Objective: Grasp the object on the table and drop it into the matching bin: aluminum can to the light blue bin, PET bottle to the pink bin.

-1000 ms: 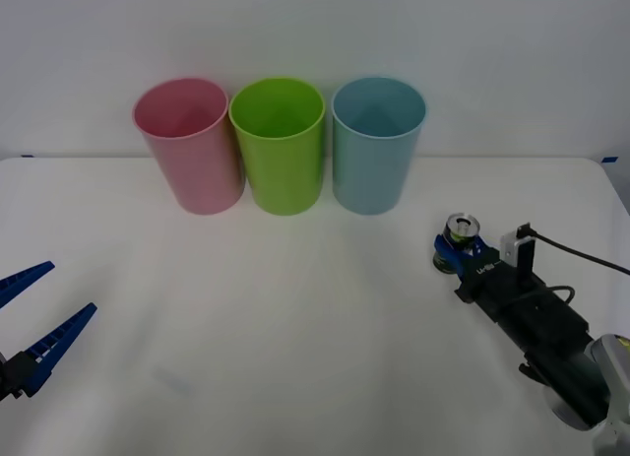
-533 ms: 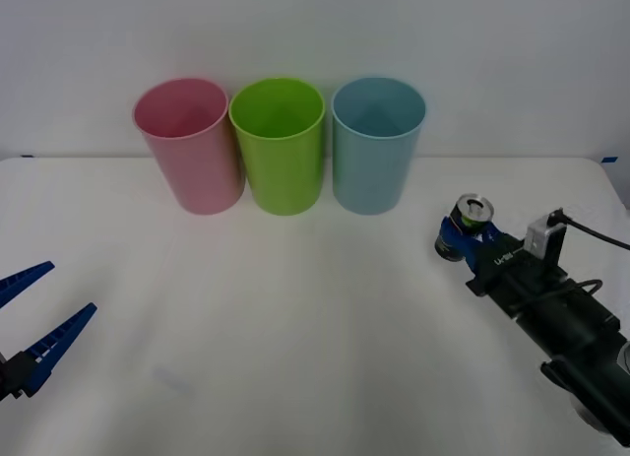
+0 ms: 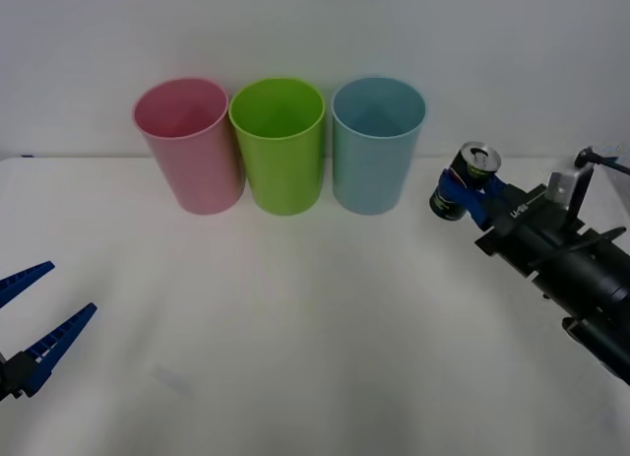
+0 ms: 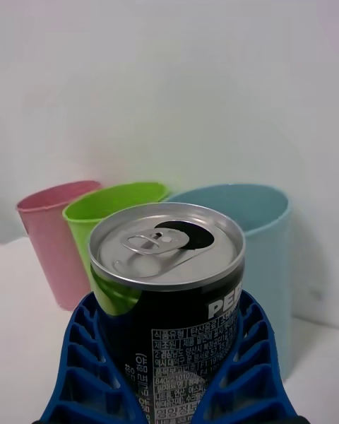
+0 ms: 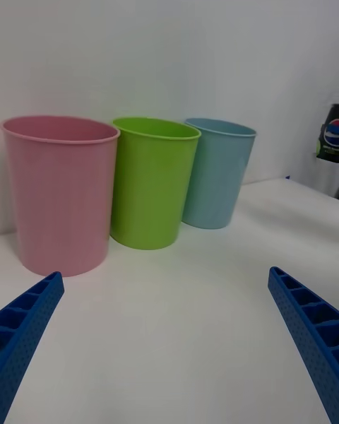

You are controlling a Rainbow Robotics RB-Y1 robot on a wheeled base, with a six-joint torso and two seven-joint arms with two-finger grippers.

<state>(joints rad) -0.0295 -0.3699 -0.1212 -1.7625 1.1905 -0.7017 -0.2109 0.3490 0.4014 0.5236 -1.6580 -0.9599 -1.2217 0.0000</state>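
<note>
White and matte, the counter [image 3: 295, 308] carried three bins in a row along its far edge, pink bin [image 3: 189, 146] to the robot's left, lime green bin [image 3: 279, 146] in the middle and light blue bin [image 3: 375, 144] to the right. The right tool [image 3: 461, 192] was clamped on the aluminum can [image 3: 467, 180], held off the counter with its silver top tipped slightly away from the bins, just to the right of the light blue bin and higher than its rim. That bin lay ahead and to the can's left, so the carry looked short and diagonal, while the left tool [image 3: 31, 310] hung spread open and idle over the counter's near left corner.
</note>
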